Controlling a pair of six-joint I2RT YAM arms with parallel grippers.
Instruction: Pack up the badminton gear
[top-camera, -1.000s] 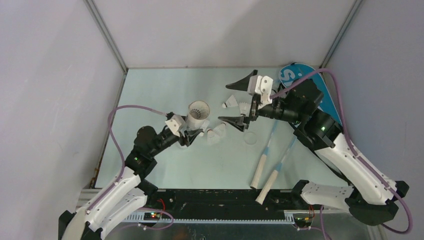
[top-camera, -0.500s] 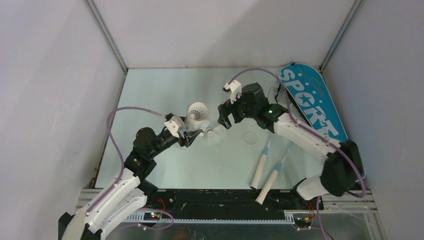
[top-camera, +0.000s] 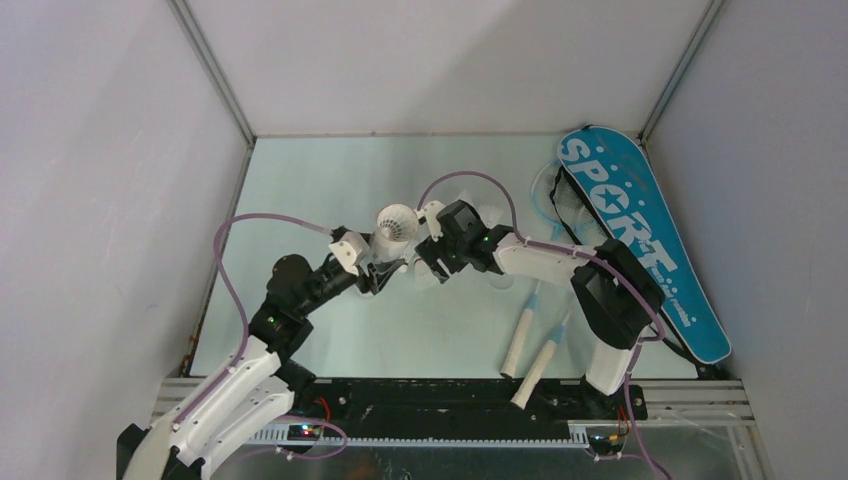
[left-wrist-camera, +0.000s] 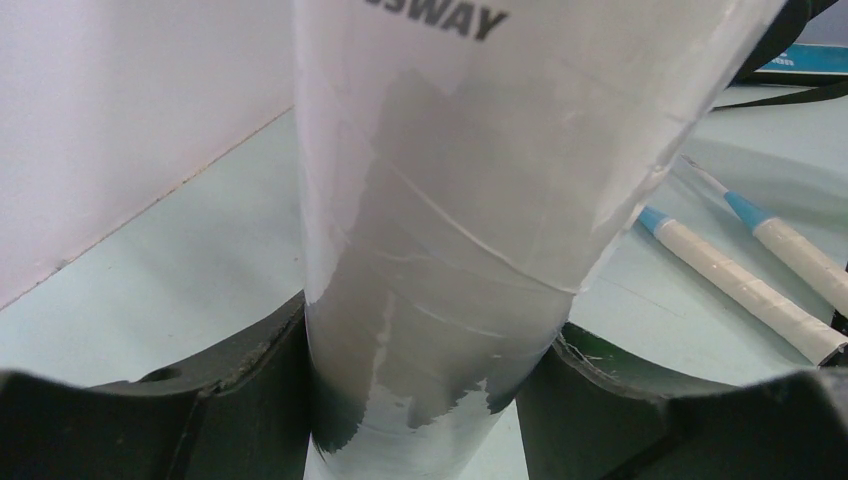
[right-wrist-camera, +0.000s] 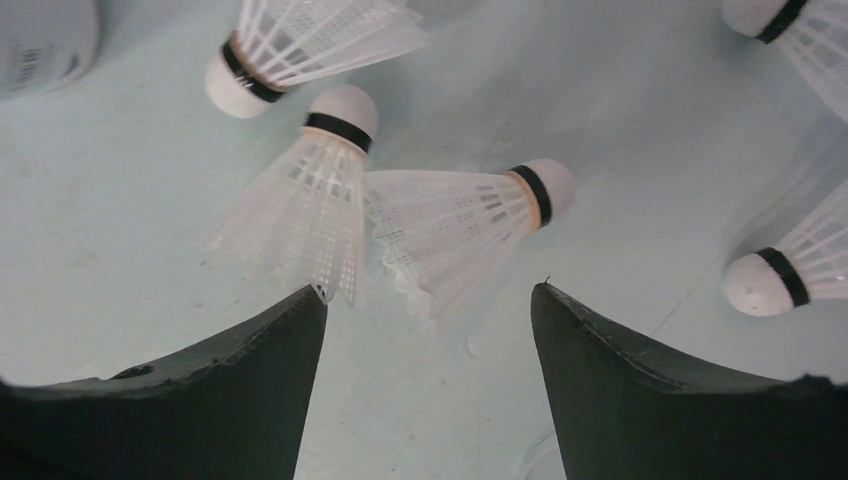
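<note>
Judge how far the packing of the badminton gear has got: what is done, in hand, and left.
Done: at least one shuttlecock is in the white tube. In hand: the left gripper has its jaws clamped on the tube, mouth up, and the right gripper hangs open over loose shuttlecocks on the table. Left: the loose shuttlecocks, both rackets and the blue bag.

Even, diffuse overhead light, bright with soft shadows on the pale table (top-camera: 330, 180) in the top view; at the left wrist, the white tube (left-wrist-camera: 430, 250) fills the frame, slightly blurred and shaded grey toward its base; at the right wrist, the shuttlecocks (right-wrist-camera: 455, 225) are sharp and cast faint shadows.
</note>
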